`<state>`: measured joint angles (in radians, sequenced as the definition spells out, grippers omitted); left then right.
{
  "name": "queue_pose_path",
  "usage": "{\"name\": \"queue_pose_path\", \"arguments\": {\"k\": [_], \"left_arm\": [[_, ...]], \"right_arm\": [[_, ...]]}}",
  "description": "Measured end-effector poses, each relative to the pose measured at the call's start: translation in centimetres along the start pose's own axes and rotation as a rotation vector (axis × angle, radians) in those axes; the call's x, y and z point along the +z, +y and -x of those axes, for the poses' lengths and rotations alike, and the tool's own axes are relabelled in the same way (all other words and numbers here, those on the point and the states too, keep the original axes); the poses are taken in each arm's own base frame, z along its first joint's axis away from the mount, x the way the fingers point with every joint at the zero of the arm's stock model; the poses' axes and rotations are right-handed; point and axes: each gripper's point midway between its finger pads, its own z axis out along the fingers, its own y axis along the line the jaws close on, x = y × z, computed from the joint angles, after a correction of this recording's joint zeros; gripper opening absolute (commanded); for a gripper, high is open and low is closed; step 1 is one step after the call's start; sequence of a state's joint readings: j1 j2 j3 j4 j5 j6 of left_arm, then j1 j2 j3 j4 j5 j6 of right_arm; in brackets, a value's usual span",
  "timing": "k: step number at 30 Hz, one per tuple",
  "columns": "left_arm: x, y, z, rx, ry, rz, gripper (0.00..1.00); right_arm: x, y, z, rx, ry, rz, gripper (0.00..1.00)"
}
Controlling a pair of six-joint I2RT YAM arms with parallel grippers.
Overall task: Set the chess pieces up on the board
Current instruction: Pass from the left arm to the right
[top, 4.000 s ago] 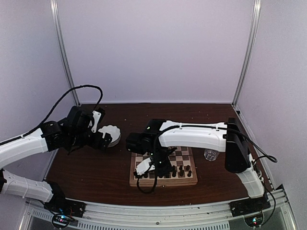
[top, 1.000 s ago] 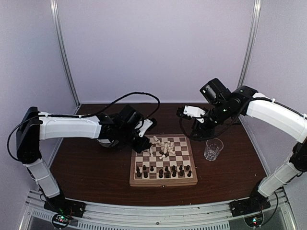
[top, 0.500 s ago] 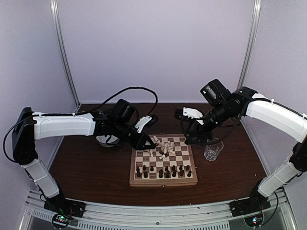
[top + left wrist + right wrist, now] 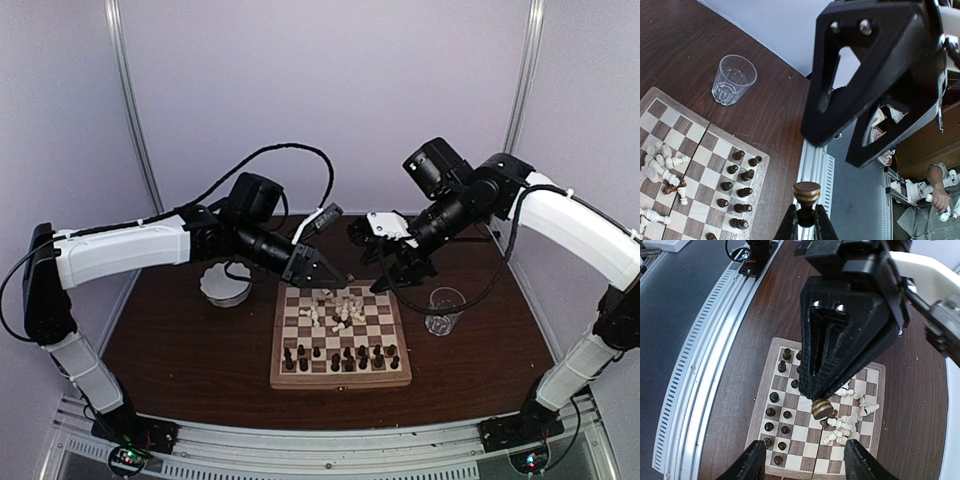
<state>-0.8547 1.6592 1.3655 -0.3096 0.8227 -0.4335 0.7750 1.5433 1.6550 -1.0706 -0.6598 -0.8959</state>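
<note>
One dark piece [image 4: 806, 194]: clenched in our left tool [image 4: 806, 222], its long axis in line with that tool, above the board [image 4: 340, 383].
Right tool [image 4: 806, 460]: released wide, empty, aimed at that piece from just beside.

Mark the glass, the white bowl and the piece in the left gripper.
glass [image 4: 444, 310], top view, side wall.
white bowl [image 4: 222, 297], top view, near rim.
dark piece [image 4: 806, 192], left wrist view, round head.

board [image 4: 340, 384]: your checked wooden square, lying flat | dark pieces [image 4: 340, 355]: upright on board's near rows | cream pieces [image 4: 338, 311]: toppled heap, board's far half | brown piece [image 4: 806, 193]: pinched in left tool [image 4: 806, 216] above board
</note>
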Motion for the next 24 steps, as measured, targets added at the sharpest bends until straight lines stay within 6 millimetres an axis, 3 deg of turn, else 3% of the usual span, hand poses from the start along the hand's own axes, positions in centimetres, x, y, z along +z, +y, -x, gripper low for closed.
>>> {"name": "queue_pose_path", "arguments": {"k": [10,24], "left_arm": [[-0.2,-1.7,0.3,-0.046,0.012,-0.079,0.07],[0.0,-2.8,0.2,-0.066,0.023,-0.132,0.06]], "right_arm": [[2.7,1.1,-0.1,-0.087,0.114,-0.002,0.48],[3.5,0.1,-0.4,-0.112,0.176,-0.061,0.40]]}}
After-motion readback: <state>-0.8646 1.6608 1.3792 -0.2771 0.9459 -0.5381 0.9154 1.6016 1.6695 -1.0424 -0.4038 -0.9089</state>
